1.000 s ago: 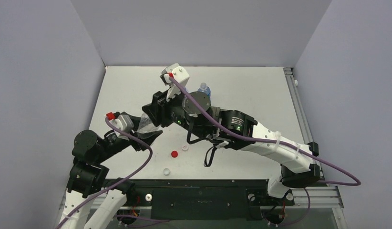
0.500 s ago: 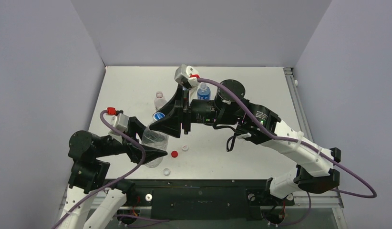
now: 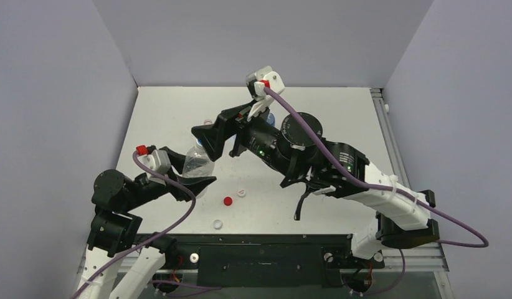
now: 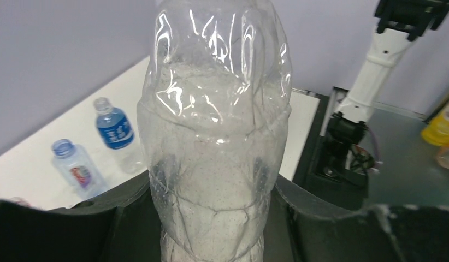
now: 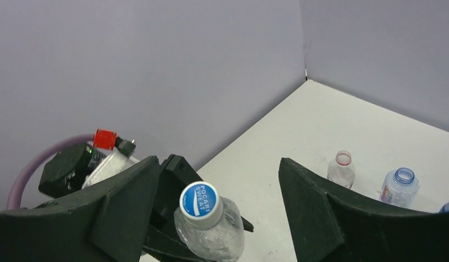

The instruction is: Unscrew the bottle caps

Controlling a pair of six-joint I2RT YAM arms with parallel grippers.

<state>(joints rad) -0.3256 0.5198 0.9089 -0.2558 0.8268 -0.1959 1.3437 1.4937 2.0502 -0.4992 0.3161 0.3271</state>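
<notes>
Presently, the left arm sits folded low at the near-left corner, forearm reaching inward over the desk (image 3: 341, 118). Left pincer (image 4: 211, 218): closed on the lower body of a crumpled clear bottle (image 4: 217, 136), one finger on each side, the bottle raised and tilted.

Right arm: stretched from its near-right base diagonally across the desk toward left of centre, wrist high, its fingers aimed left at the top of the held bottle. Right pincer (image 5: 218, 183): jaws spread wide and gripping nothing.

Blue cap (image 5: 199, 200): seated on the neck of the held bottle, printed face up, lying between the spread right fingers and nearer one of them. Contact with that finger cannot be confirmed.

Loose caps on the desk, near the front edge and right of the held bottle: red cap (image 3: 227, 201) and white cap (image 3: 241, 193) just beside each other; clear cap (image 3: 217, 223) apart from them, closest to the front edge.

Three further small bottles stand upright toward the back of the desk: a blue-labelled bottle, a pale-labelled bottle and a clear bottle.
</notes>
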